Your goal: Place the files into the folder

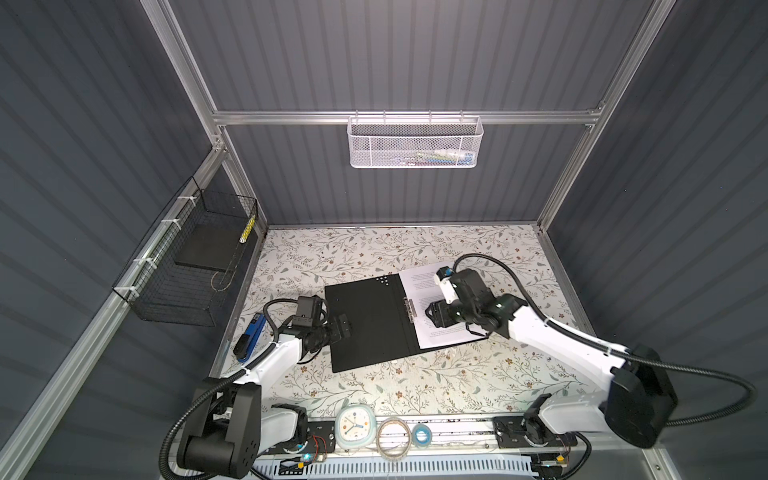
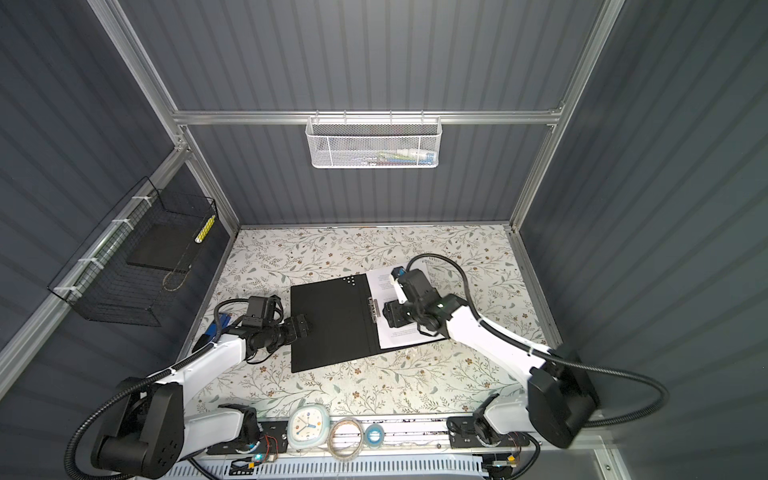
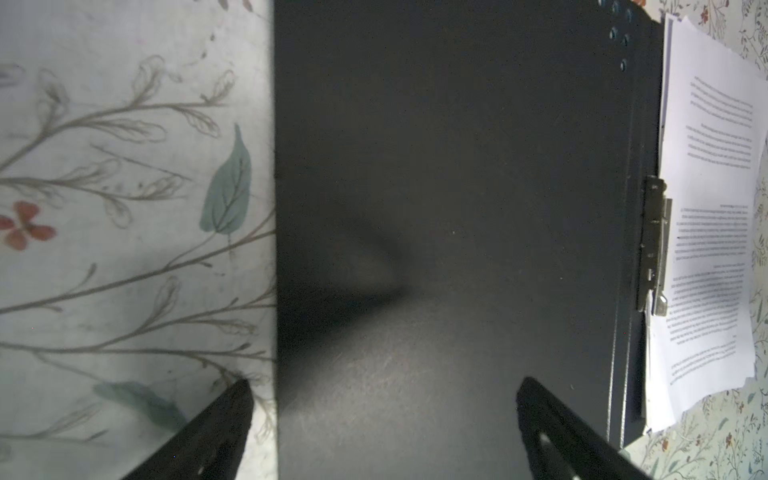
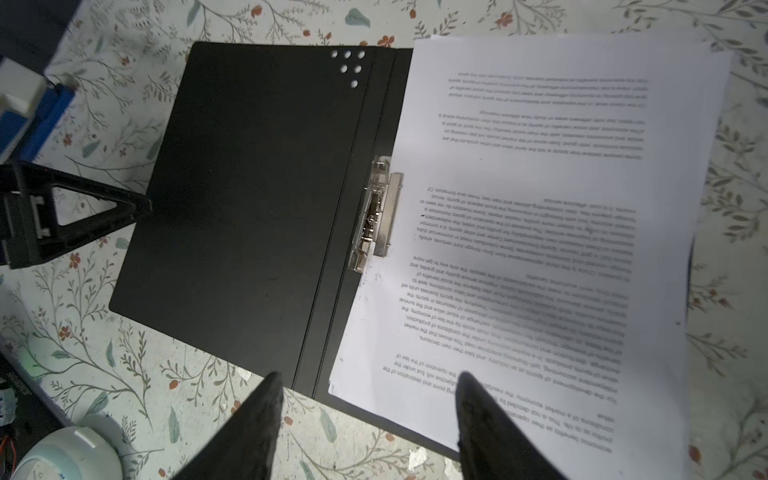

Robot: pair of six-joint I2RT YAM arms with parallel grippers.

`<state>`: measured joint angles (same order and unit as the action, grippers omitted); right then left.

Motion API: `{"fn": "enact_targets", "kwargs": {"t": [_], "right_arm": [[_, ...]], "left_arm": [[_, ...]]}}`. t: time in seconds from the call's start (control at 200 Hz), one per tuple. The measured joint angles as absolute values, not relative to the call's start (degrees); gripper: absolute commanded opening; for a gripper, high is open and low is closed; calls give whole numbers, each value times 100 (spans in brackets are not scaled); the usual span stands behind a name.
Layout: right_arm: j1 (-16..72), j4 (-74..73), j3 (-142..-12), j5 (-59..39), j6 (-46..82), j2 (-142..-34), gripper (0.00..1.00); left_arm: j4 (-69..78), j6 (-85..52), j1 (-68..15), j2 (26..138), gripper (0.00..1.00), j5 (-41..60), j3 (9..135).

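The folder (image 1: 365,320) (image 2: 332,320) lies open on the table, black inside up, with a metal clip (image 1: 409,309) (image 4: 376,216) at its spine. The files (image 1: 440,332) (image 2: 399,336) (image 4: 540,208), white printed sheets, rest on its right half, slightly askew. My left gripper (image 1: 343,326) (image 3: 384,382) is open at the cover's left edge, one finger over the table and one over the black cover (image 3: 457,208). My right gripper (image 1: 432,316) (image 4: 368,376) is open above the files' near corner, with nothing between its fingers.
A blue-black stapler (image 1: 249,336) lies left of the left arm. A black wire basket (image 1: 187,257) hangs on the left wall and a white mesh basket (image 1: 415,141) on the back rail. A clock (image 1: 355,426) and tape rolls (image 1: 392,438) sit along the front edge.
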<state>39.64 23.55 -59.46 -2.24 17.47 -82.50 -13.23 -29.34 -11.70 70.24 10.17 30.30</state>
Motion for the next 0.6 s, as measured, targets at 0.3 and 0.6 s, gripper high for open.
{"fn": "enact_targets", "kwargs": {"t": [0.3,0.6], "right_arm": [[4499,3542,-7832,462,1933,-10235,52],[4547,4165,-9017,694,1865,-11319,44]], "left_arm": [[-1072,-2738,-1168,7249,99,1013,3046],[-893,-2604,-1168,7120,99,1002,2919]]}}
